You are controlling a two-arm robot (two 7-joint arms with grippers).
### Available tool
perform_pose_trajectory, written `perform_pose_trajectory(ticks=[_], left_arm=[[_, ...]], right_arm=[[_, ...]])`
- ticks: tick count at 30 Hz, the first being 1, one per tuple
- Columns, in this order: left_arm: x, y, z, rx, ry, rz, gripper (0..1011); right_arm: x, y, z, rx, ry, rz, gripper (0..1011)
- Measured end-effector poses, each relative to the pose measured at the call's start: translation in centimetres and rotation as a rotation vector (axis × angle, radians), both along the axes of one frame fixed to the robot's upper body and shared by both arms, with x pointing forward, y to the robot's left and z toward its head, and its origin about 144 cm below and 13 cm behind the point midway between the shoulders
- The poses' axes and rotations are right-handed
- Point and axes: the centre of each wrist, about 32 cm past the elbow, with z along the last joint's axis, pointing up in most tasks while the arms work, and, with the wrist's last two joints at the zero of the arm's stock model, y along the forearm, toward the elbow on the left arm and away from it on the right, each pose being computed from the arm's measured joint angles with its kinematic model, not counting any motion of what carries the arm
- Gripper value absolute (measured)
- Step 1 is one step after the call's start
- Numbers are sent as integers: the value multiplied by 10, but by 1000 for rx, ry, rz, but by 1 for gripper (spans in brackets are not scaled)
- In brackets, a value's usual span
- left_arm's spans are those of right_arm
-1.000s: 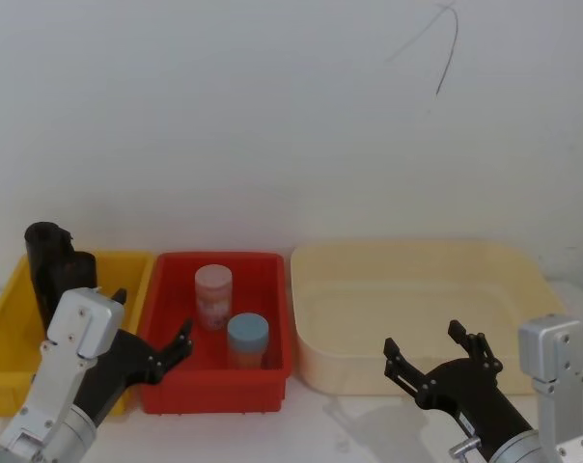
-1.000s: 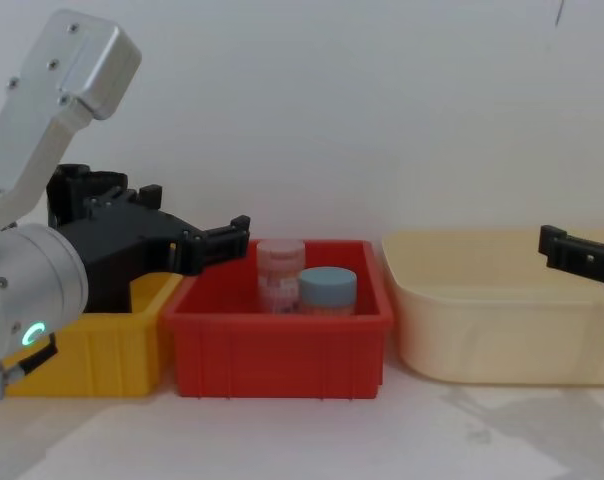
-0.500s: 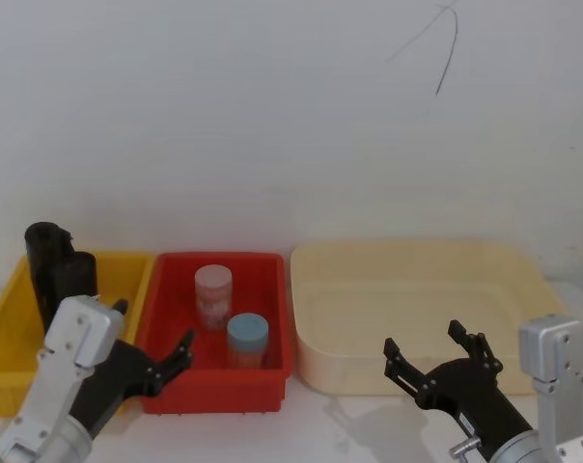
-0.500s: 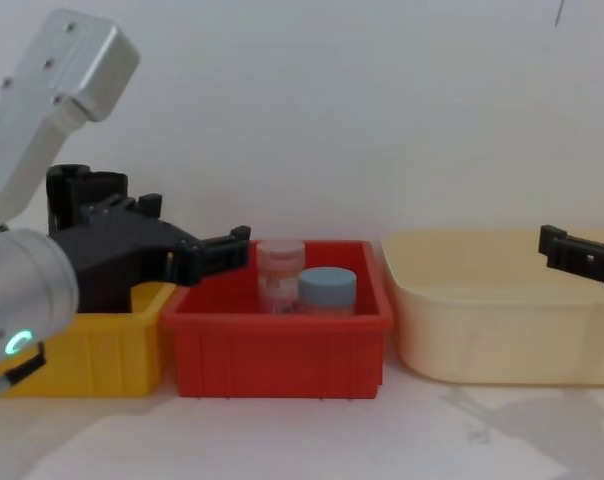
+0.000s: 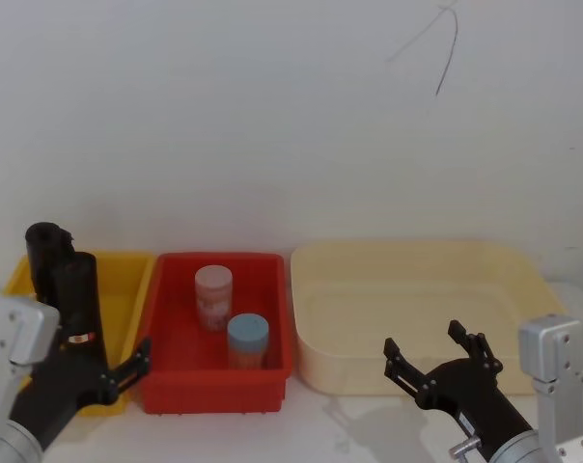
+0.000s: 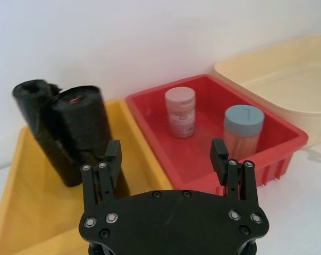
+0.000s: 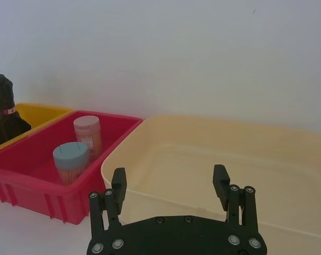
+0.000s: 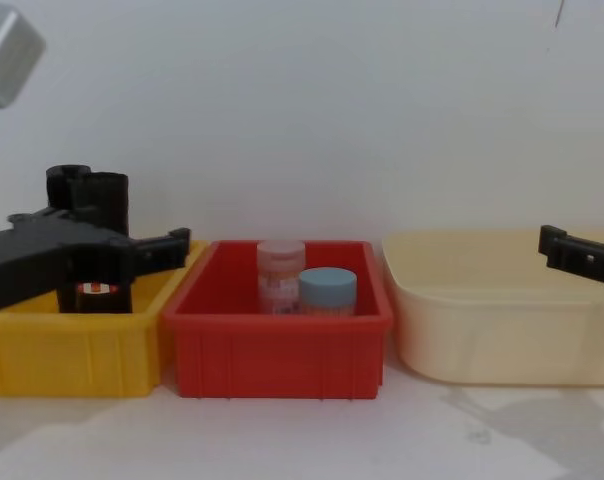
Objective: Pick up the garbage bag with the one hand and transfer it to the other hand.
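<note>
Head view: garbage bag (image 5: 76, 289) upright in yellow bin (image 5: 123, 275) at eight o'clock; other hand (image 5: 424, 340) parked at five o'clock, jaws wide. Left wrist view: one hand (image 6: 166, 151) wide-jawed, short of the garbage bag; approach step, by the look of it. Next: advance, straddle, clamp.

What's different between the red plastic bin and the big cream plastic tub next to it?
The red plastic bin is bright red; the cream plastic tub is pale. The red bin is narrower; the cream tub is clearly wider. The red bin has squarer corners; the cream tub's are rounded. Both are open-topped, side by side on the white table.
</note>
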Motion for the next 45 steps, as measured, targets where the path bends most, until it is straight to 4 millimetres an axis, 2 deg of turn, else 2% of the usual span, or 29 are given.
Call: perform_pose_trajectory(ticks=[10,20,45], left_arm=[[10,24,10,-52,66,41,1001],[25,39,15,-63,109,71,1002],[65,45,21,-37,143,81,1002]], right_arm=[[0,0,0,0,0,0,1001],[0,0,0,0,0,0,1000],[0,0,0,0,0,0,1001]])
